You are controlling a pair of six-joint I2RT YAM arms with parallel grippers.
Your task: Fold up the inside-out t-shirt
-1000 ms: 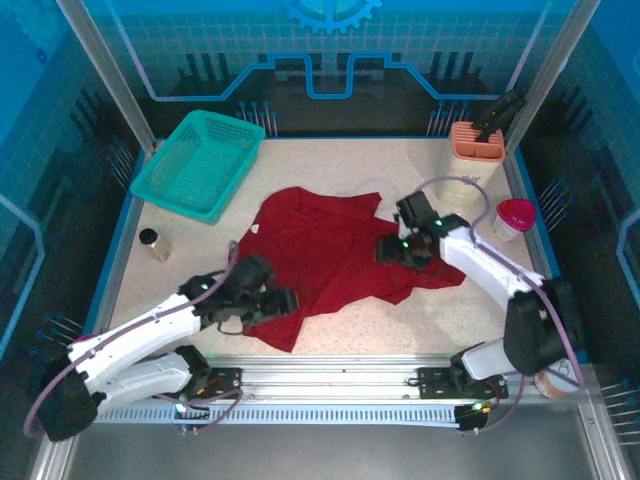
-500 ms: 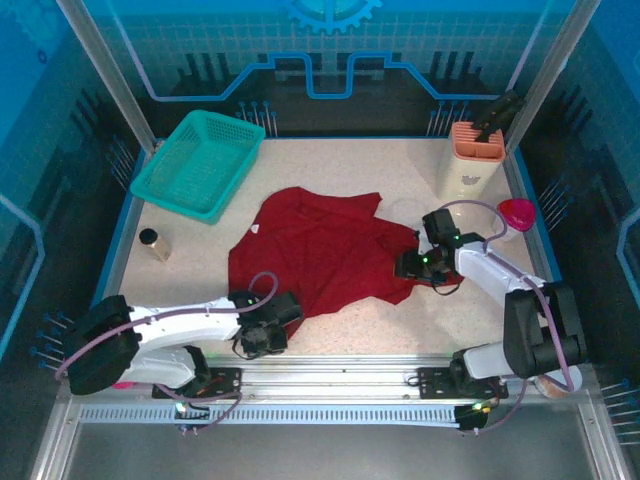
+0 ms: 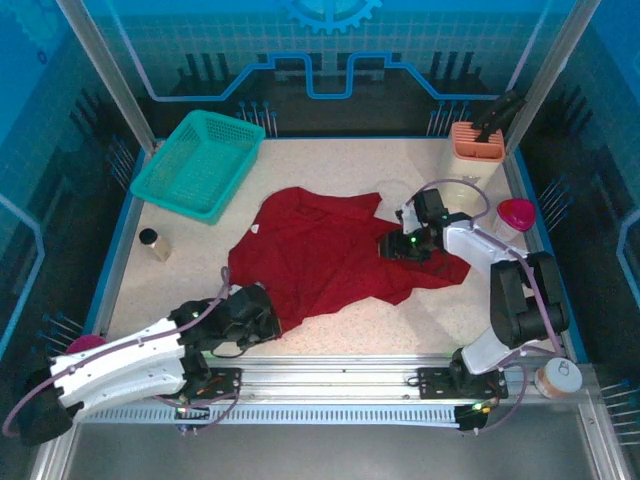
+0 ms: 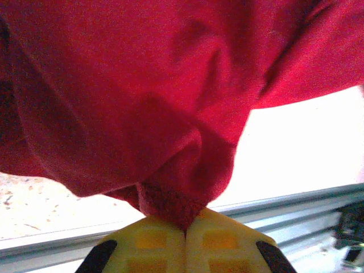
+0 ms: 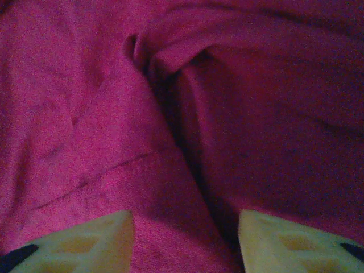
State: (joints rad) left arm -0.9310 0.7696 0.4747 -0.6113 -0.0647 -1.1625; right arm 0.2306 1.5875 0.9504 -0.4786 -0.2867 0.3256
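The inside-out t-shirt [image 3: 330, 255] lies crumpled in the middle of the table, dark red, with a small white tag [image 3: 255, 229] at its left edge. My left gripper [image 3: 262, 318] is at the shirt's near-left corner. In the left wrist view its yellow fingers [image 4: 153, 242] meet and pinch a bunched hem of red cloth [image 4: 170, 205]. My right gripper [image 3: 392, 247] rests on the shirt's right part. In the right wrist view its fingers [image 5: 91, 239] stand apart over a fold of the cloth [image 5: 187, 170].
A teal basket [image 3: 200, 162] stands at the back left. A small dark jar [image 3: 150, 240] sits near the left edge. An orange holder [image 3: 476, 140], a white cup [image 3: 458, 195] and a pink-lidded container [image 3: 514, 215] stand at the back right.
My left gripper has shut on the shirt's near-left hem and the corner has drawn back a little from the front rail. My right gripper went right, then came back left onto the shirt, its fingers narrowing.
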